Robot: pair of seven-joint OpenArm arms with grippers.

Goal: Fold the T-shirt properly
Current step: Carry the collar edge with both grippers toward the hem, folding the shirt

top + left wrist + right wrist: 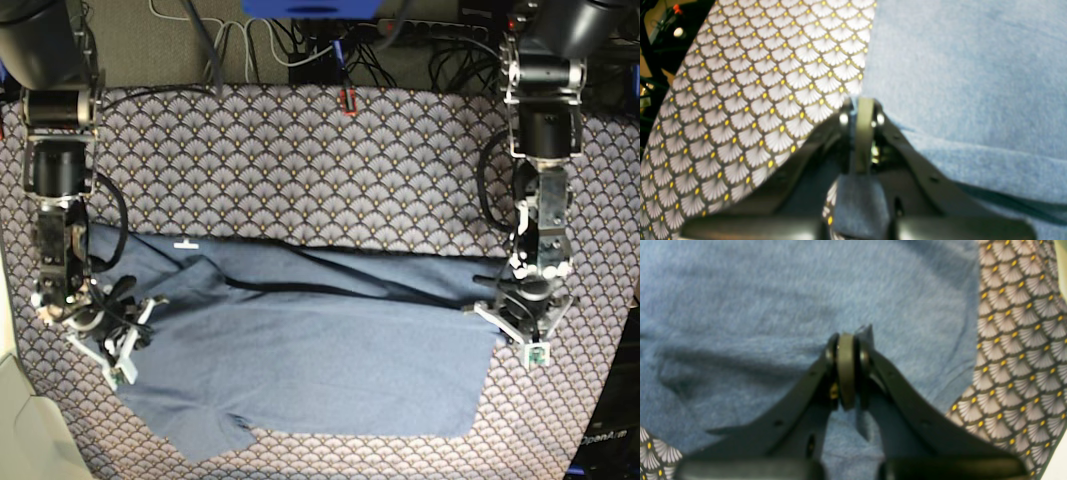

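Observation:
The slate-blue T-shirt [320,350] lies spread plain side up on the scallop-patterned tablecloth [330,160], with a fold ridge running across its upper part and a sleeve at the lower left. My left gripper [487,306] is at the shirt's right edge. In the left wrist view the gripper [862,101] is shut with blue fabric [973,83] at its tips. My right gripper [143,305] is at the shirt's left edge. In the right wrist view the gripper [848,336] is shut, and a bit of the shirt [740,306] sticks out past the tips.
A small white neck label [183,243] shows at the shirt's upper left. Cables and a small red object [347,100] lie along the table's back edge. The tablecloth [756,83] [1017,340] shows bare on the outer side of each gripper.

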